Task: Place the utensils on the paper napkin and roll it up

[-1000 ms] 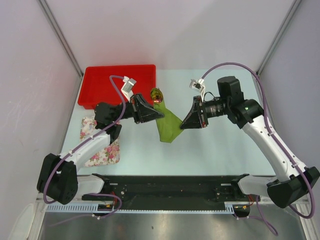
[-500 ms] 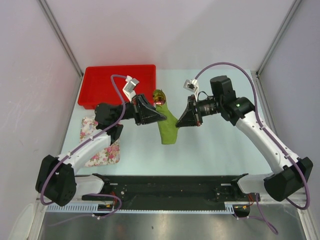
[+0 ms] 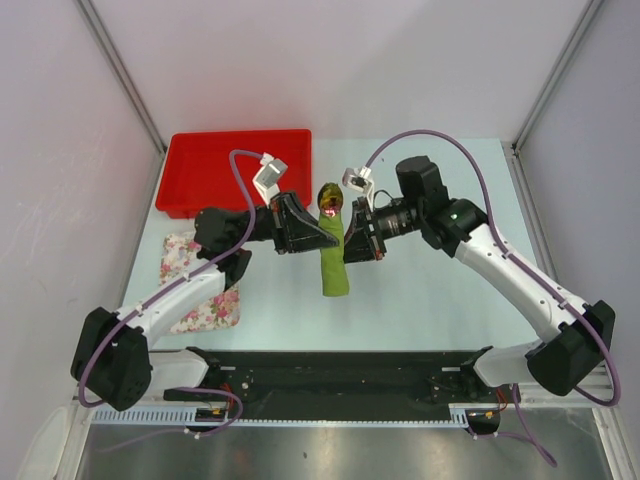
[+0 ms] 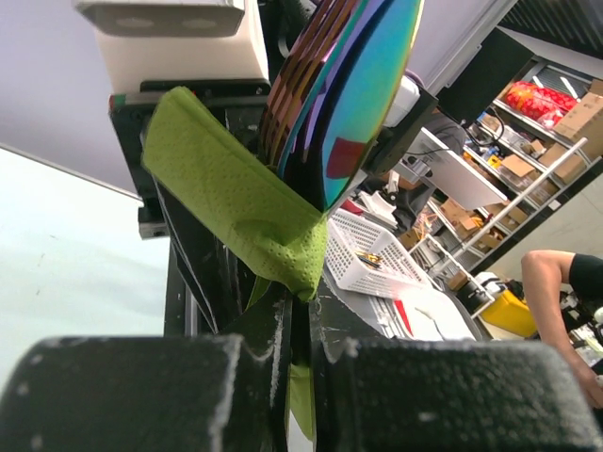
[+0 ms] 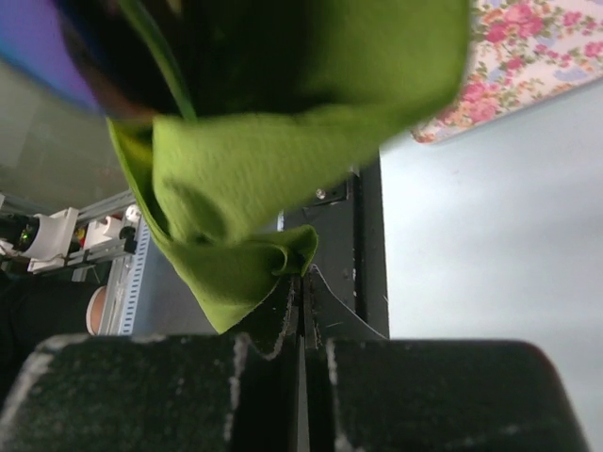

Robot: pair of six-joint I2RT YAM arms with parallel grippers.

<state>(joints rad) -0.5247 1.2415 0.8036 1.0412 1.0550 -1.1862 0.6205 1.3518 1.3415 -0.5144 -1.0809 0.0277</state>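
Observation:
The olive-green paper napkin (image 3: 333, 252) is folded into a narrow strip between my two grippers at the table's middle. The utensils (image 3: 329, 196) stick out of its far end, showing a shiny golden-orange tip. In the left wrist view their iridescent purple-green ends (image 4: 363, 85) rise above the napkin (image 4: 240, 202). My left gripper (image 3: 317, 237) is shut on the napkin's left edge. My right gripper (image 3: 350, 243) is shut on its right edge. In the right wrist view the napkin (image 5: 283, 160) bunches above my closed fingers.
A red tray (image 3: 235, 170) lies at the back left. A floral pink and white cloth (image 3: 200, 290) lies at the left under my left arm, also in the right wrist view (image 5: 537, 47). A black rail (image 3: 340, 375) runs along the near edge.
My right gripper moved left, folding the napkin's right side over. The napkin went from a wide triangle to a narrow strip. My left gripper shifted slightly right.

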